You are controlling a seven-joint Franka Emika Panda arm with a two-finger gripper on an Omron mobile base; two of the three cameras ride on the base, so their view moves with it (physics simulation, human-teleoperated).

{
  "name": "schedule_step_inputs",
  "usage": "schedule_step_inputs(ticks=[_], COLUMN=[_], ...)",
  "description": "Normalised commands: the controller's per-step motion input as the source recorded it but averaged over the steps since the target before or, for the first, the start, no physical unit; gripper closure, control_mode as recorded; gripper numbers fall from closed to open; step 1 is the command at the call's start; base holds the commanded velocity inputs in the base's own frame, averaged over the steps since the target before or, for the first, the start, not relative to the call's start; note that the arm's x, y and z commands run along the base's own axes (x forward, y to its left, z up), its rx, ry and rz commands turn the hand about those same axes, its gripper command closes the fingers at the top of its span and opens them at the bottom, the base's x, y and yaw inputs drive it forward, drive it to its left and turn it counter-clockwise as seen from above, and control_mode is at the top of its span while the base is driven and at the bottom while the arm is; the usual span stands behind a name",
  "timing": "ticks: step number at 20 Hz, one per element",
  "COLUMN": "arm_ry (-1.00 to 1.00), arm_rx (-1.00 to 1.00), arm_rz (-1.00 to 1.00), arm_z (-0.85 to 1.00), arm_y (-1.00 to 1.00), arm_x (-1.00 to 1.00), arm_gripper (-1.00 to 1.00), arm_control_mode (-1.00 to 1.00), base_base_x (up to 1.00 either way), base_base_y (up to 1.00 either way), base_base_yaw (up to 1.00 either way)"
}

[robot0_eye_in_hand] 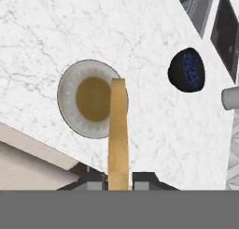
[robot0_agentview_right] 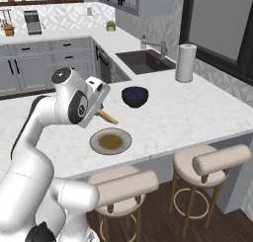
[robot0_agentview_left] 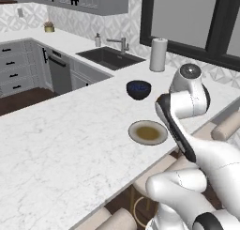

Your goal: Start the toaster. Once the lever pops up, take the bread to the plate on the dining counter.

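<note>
Bread up in the air, folks: a golden-tan slice seen edge-on, pinched between the two dark fingertips of the gripper, jaws drawn in narrow on its sides. In the hand view it rises toward twelve o'clock, its far end over the right part of the plate. From the right base view the slice pokes out of the hand above the plate, clear of it. The plate is round, olive-tan in the middle with a paler rim, sitting near the edge of the dining counter, white marble with grey veins. Dark blue bowl at one o'clock from the plate. Farther back: paper towel roll, sink, grey cabinets. Padded stools below the overhang.
</note>
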Motion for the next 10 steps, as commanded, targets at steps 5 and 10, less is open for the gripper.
schedule_step_inputs(ticks=[5,10], arm_ry=[0.11,-0.1], arm_rx=[-0.12,-0.05], arm_rz=[-0.07,0.0], arm_z=[-0.14,-0.37], arm_y=[-0.01,0.11], arm_x=[0.1,0.0], arm_gripper=[1.0,1.0], arm_control_mode=[-1.0,-1.0], base_base_x=[0.0,0.0], base_base_y=[0.0,0.0], base_base_yaw=[0.0,0.0])
